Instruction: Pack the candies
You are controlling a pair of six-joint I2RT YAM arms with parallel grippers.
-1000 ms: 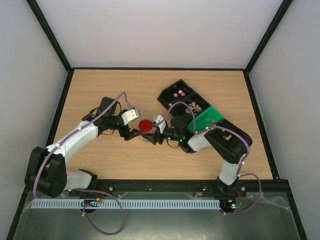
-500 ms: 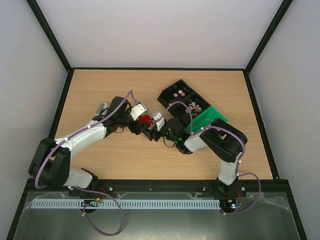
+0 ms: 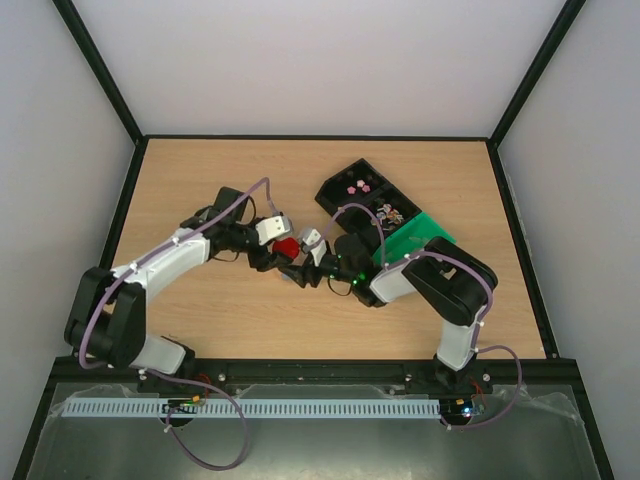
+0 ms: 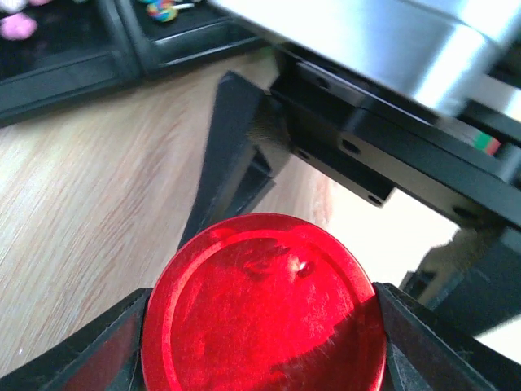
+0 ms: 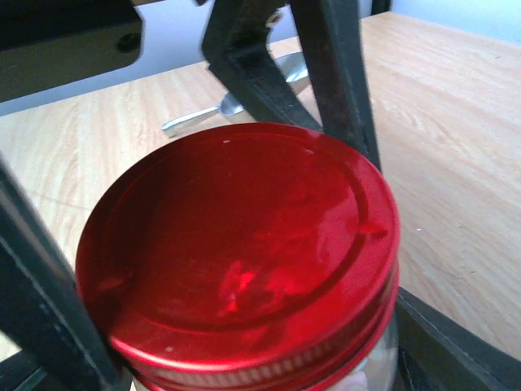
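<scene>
Red lid point(image 3: 287, 246) shows mid-table from above, with the left gripper point(image 3: 279, 252) at its 9 o'clock and the right gripper point(image 3: 298, 264) at its 5. The candies point(image 3: 358, 186) lie in a black tray point(image 3: 328, 196) at 1 o'clock.

Left wrist: both fingers point(image 4: 89, 350) meet the lid's rim at 3 and 9; whether they clamp, I cannot tell.

Right wrist: jaws clamp the clear jar point(image 5: 362, 376) under the lid, and a silver scoop point(image 5: 232, 104) lies at 12 o'clock.

Table point(image 3: 200, 180): we record a light wood-grain top. Lying directly on it are a black compartment tray point(image 3: 338, 192) at right rear, a green sheet point(image 3: 420, 235) touching it, and a silver spoon point(image 5: 232, 104).
</scene>
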